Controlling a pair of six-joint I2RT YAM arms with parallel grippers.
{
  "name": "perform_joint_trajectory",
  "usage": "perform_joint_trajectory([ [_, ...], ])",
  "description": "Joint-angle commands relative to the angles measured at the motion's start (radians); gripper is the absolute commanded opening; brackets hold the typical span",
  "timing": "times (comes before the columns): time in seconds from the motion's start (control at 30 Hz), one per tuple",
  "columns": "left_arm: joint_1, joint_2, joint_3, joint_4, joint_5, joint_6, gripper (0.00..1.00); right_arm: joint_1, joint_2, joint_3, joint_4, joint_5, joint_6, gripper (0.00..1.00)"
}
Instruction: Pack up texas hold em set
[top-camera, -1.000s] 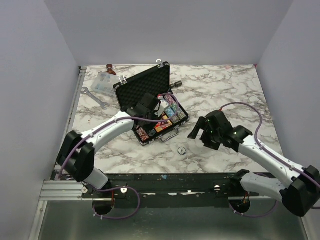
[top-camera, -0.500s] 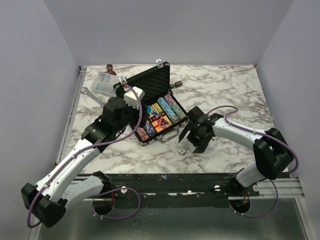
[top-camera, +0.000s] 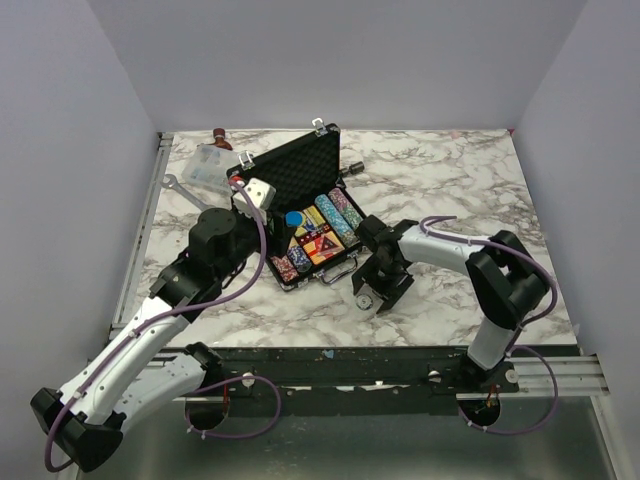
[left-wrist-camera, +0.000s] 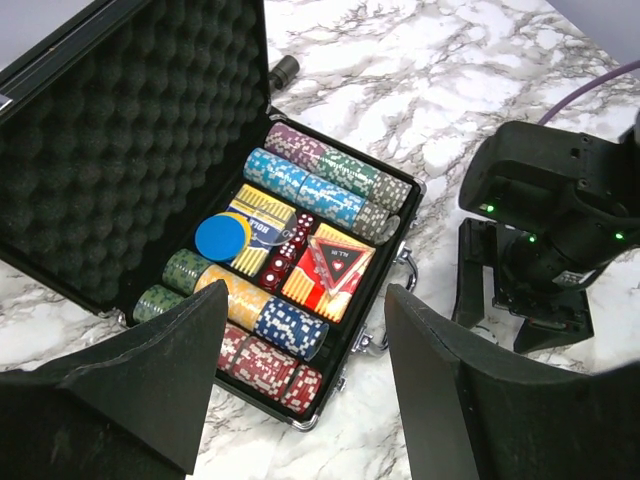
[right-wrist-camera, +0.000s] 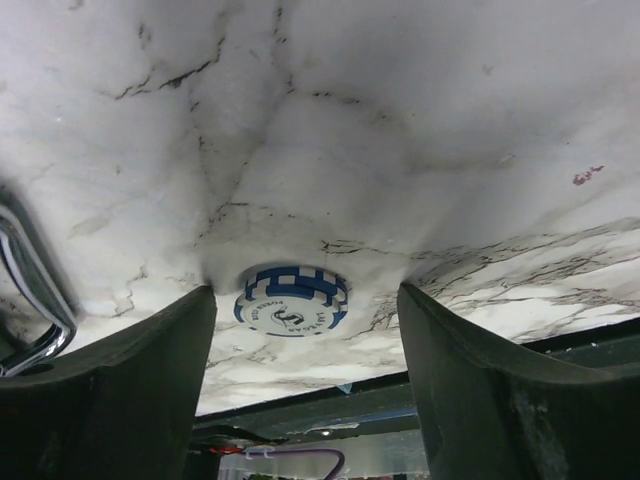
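Note:
The black briefcase (top-camera: 352, 250) of the texas hold em set lies open, its foam lid (left-wrist-camera: 120, 130) tipped back. Inside are multicoloured chip rows (left-wrist-camera: 320, 185), a blue disc (left-wrist-camera: 222, 237) on a yellow card box, red dice and a red-yellow card box (left-wrist-camera: 325, 272). My left gripper (left-wrist-camera: 305, 300) hovers open and empty above the case's near left corner, also seen as the left gripper (top-camera: 255, 205) from above. A loose blue-and-white chip (right-wrist-camera: 292, 300) lies flat on the marble in front of the case. My right gripper (right-wrist-camera: 305, 295) is down at the table, open, one finger on each side of that chip.
A clear plastic box (top-camera: 205, 165) and a silver wrench (top-camera: 188, 195) lie at the back left. A small dark cylinder (top-camera: 354, 167) sits behind the case. The loose chip (top-camera: 365, 301) is close to the table's front edge, beyond which a black rail runs.
My right gripper swung left and came down around the loose chip, its jaws narrowing. My left arm drew back from the case and its jaws widened. The blue disc now shows in the case.

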Motion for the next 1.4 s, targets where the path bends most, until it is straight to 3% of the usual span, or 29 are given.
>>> perform_joint_trajectory([
  [0.0,-0.017,-0.016,-0.006,0.022,-0.031,0.013,0.64,0.007,0.067,0.030,-0.062,-0.024,0.051,0.74],
  [0.4,-0.019,-0.034,-0.007,0.021,-0.044,0.018,0.64,0.010,0.139,0.069,-0.089,-0.004,0.079,0.63],
  [0.47,-0.020,-0.037,-0.007,0.020,-0.047,0.018,0.64,0.012,0.133,0.050,-0.080,-0.004,0.086,0.53],
  [0.73,-0.024,-0.033,-0.008,0.021,-0.032,0.017,0.64,0.019,0.092,-0.035,-0.044,0.031,0.127,0.36],
  [1.0,-0.023,-0.011,-0.013,0.031,-0.009,-0.002,0.64,0.020,0.070,0.013,-0.104,0.060,0.106,0.00],
  [1.37,-0.018,0.062,-0.016,0.044,0.073,-0.070,0.64,0.019,0.012,0.157,-0.195,0.045,0.076,0.00],
])
